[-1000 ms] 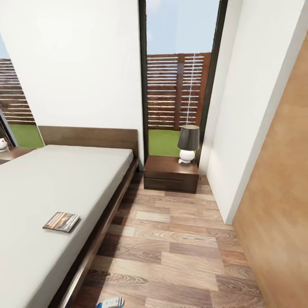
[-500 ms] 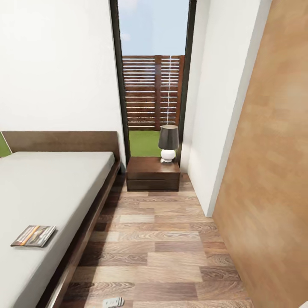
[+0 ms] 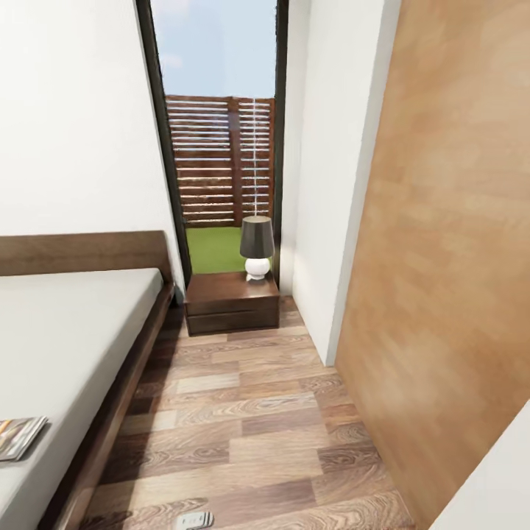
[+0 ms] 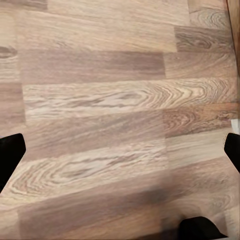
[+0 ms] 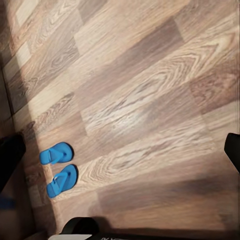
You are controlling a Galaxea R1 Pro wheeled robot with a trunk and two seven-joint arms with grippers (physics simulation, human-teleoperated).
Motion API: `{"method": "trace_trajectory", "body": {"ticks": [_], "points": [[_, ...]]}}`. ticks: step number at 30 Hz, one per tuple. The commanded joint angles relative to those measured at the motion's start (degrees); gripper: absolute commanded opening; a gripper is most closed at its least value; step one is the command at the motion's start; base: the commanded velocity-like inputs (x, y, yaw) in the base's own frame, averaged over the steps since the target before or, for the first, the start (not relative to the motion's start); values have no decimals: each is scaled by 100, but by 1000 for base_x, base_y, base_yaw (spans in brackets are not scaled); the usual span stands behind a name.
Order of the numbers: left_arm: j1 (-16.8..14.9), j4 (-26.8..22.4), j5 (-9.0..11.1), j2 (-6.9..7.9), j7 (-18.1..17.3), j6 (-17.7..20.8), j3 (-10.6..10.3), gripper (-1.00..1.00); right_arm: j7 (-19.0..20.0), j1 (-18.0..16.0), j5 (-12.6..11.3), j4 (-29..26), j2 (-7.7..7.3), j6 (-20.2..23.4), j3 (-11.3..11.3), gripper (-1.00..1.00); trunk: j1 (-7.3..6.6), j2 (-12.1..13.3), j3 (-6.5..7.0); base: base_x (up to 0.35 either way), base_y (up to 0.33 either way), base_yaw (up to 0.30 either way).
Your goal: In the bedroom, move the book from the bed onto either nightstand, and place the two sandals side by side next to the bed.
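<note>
The book (image 3: 18,436) lay on the bed (image 3: 73,324), on the robot's left and so nearer that arm; both claws (image 4: 120,150) (image 5: 120,150) hung wide over floor (image 3: 258,412); sandals (image 5: 59,167) together.

My left gripper (image 4: 120,150) points down, its two dark fingertips (image 4: 10,155) spread wide at the frame's edges. My right gripper (image 5: 120,150) does likewise, fingers (image 5: 10,155) parted wide, nothing between them.
</note>
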Motion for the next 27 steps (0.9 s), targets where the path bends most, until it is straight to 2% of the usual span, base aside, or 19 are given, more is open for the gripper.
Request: {"method": "trace_trajectory", "body": {"ticks": [1,15,24,27], "points": [[-5,12,51,-2,-22,-24,-49,100,21,-5,-20,10,-1,-10,-1,100,0,-3,-3,0,0,-300],[-5,12,51,-2,-22,-24,-49,100,23,-5,-19,10,-1,-10,-1,100,0,-3,30,0,0,-288],[-2,12,51,-2,-22,-24,-49,100,21,-5,-14,14,1,-10,-1,100,0,-3,33,0,0,-47],[-3,12,51,-2,-22,-24,-49,100,3,-5,-13,25,108,-10,-1,100,0,-3,33,0,0,-2]]}}
